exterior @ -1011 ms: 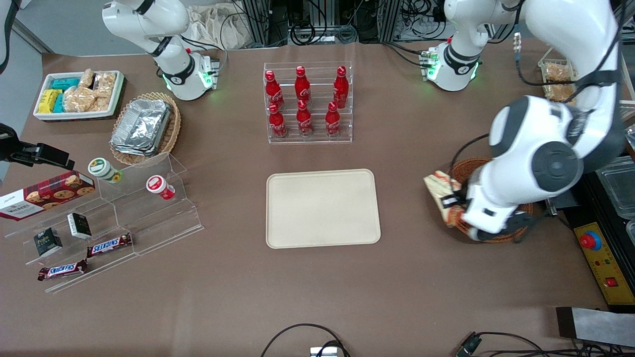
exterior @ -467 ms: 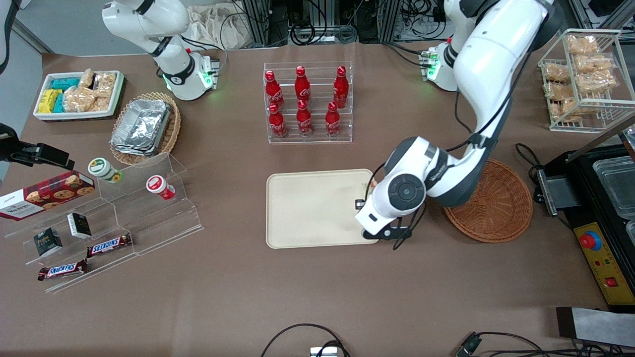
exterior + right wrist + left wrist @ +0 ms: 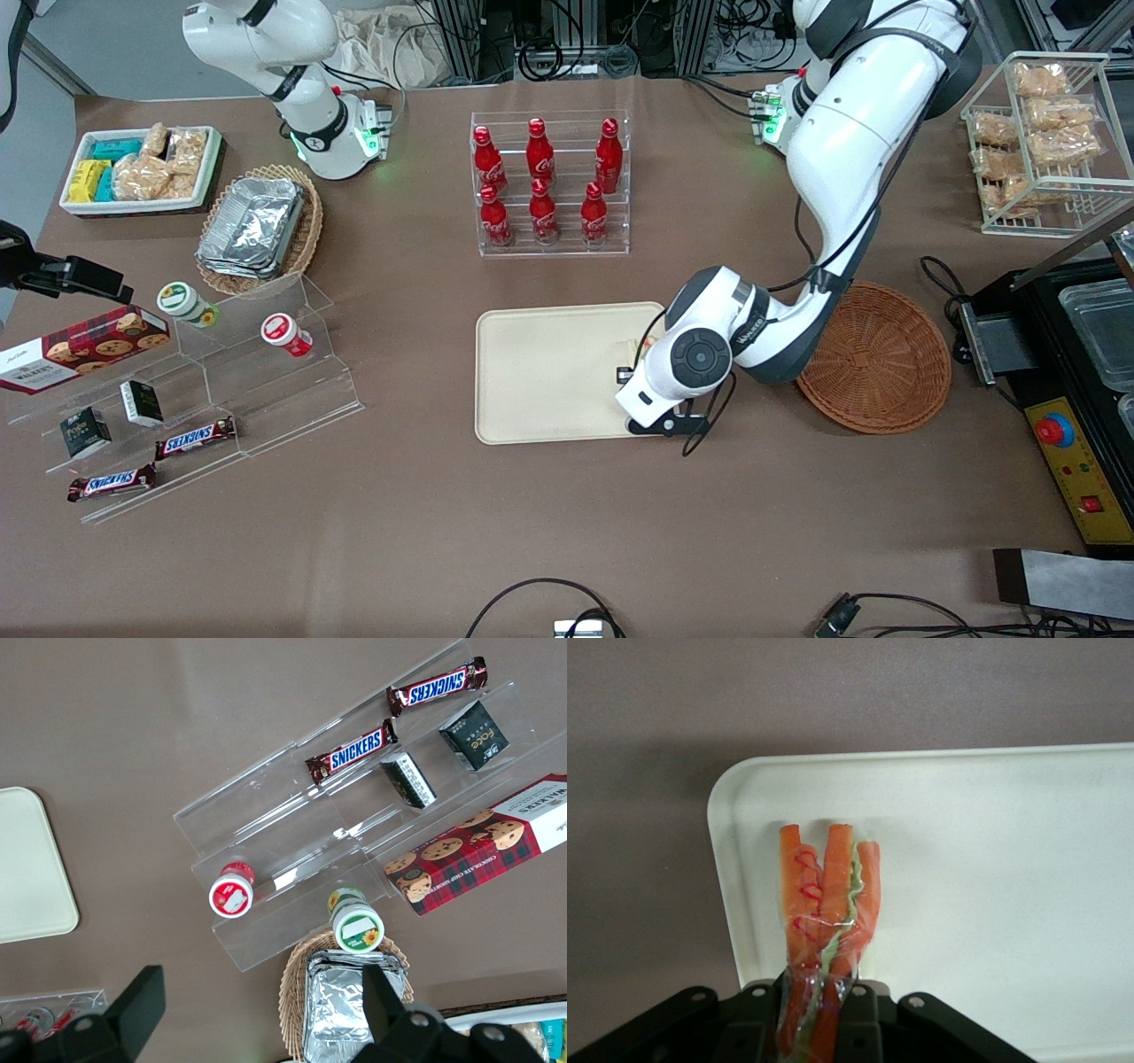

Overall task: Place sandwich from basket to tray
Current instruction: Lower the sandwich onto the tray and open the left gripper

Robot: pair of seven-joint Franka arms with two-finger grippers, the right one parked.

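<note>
At the parked arm's end of the table you have a white bin (image 3: 142,170) of snack packets, a tan basket (image 3: 259,229) holding foil containers, and a clear stepped stand (image 3: 190,390) carrying a cookie box (image 3: 81,347), two small cups (image 3: 187,304) and two Snickers bars (image 3: 195,437). At mid-table, a clear rack of red bottles (image 3: 549,183) stands farther from the front camera than the tray (image 3: 545,372).

Your gripper (image 3: 631,377) hangs over the tray at the edge toward the working arm's end, its jaws clamped on the sandwich (image 3: 828,904). In the wrist view you see the wedge sticking out from between the black fingers (image 3: 868,1014), wrapped in clear film, with orange-red layers and a thin pale green strip between them. It sits over the tray's (image 3: 992,868) surface near a rounded corner; you cannot tell whether it touches the tray. In the front view only a sliver of the sandwich (image 3: 628,349) shows beside the wrist.

Next comes the basket (image 3: 877,356), the round reddish-brown one, just beside the tray toward the working arm's end, with nothing in it where it shows. Past it you have a wire rack (image 3: 1045,133) of bagged tan snacks and a black machine (image 3: 1076,354) with a red button at the table edge.
</note>
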